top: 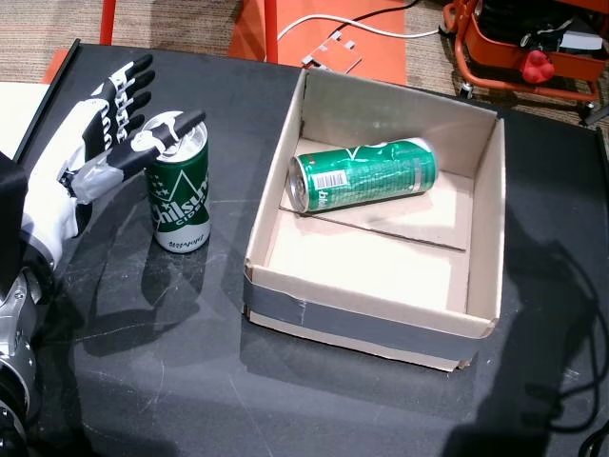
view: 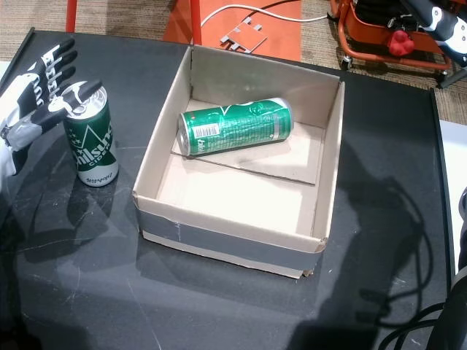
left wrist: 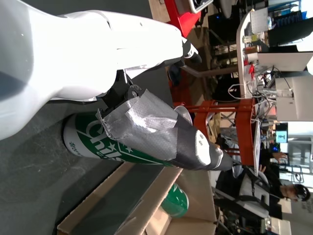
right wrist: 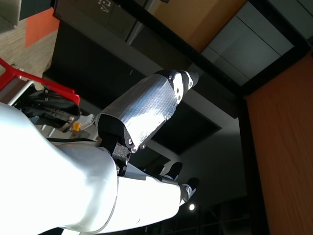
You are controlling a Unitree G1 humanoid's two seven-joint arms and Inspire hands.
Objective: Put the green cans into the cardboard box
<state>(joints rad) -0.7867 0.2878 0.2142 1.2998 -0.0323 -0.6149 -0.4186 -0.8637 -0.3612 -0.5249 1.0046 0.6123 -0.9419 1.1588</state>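
L hand, fingers spread, thumb over upright green aluminium can — not gripped; wrap mid-body before lifting to open cardboard box. R hand fingers: can't tell.

White-shelled humanoid hands with black-jointed fingers.

At upper left in both head views, the left hand shows glossy white casing and black fingers with pale segments; the right hand has a grey-taped thumb.

You can't see the table's near edge; your left hand's wrist runs off frame.
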